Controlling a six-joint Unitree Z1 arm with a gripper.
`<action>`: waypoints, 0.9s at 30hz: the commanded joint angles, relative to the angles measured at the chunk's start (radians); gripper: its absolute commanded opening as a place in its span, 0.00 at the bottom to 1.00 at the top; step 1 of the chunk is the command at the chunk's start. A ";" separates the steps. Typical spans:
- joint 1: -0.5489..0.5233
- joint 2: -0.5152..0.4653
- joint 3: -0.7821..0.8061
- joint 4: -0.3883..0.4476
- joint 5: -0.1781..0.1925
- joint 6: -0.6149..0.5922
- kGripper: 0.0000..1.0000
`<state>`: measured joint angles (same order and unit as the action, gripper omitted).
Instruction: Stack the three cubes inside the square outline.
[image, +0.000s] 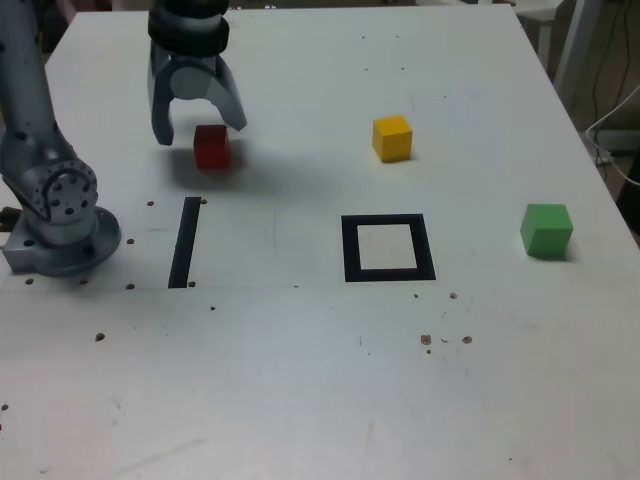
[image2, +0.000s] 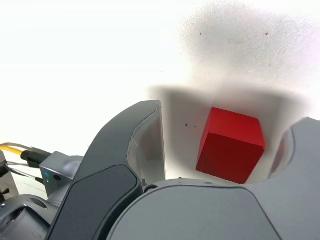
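Hanging over the far left part of the desk (image: 250, 400), as the exterior view shows it, the tool (image: 200, 132) has its two curved fingers spread well apart, pointing down at the red cube (image: 212, 148). It has hold of nothing: in the wrist view the red cube (image2: 232, 145) shows between the fingers, with a gap on either side, and turned a little askew to them. Just how high the fingertips are above the desk, I can't tell. Off to the right of the red cube in the exterior view sits the yellow cube (image: 392, 139), also toward the far side, and the green cube (image: 546, 231) stands by itself nearer than that, close to the right edge. All three are apart, each on the desk. The square outline (image: 350, 250), a black frame around white, lies on the near side of the yellow cube and left of the green one, with no cube inside it. Over on the left, a straight black stripe (image: 185, 243) lies between the outline and the arm's round base (image: 65, 250), nearer than the red cube.
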<state>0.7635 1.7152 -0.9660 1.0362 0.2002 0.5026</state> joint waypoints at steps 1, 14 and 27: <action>-0.006 0.006 0.011 -0.017 -0.011 0.021 0.80; -0.023 0.017 0.037 -0.077 -0.039 0.105 0.68; -0.023 0.020 0.032 -0.078 -0.031 0.110 0.45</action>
<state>0.7428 1.7300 -0.9335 0.9601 0.1695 0.6110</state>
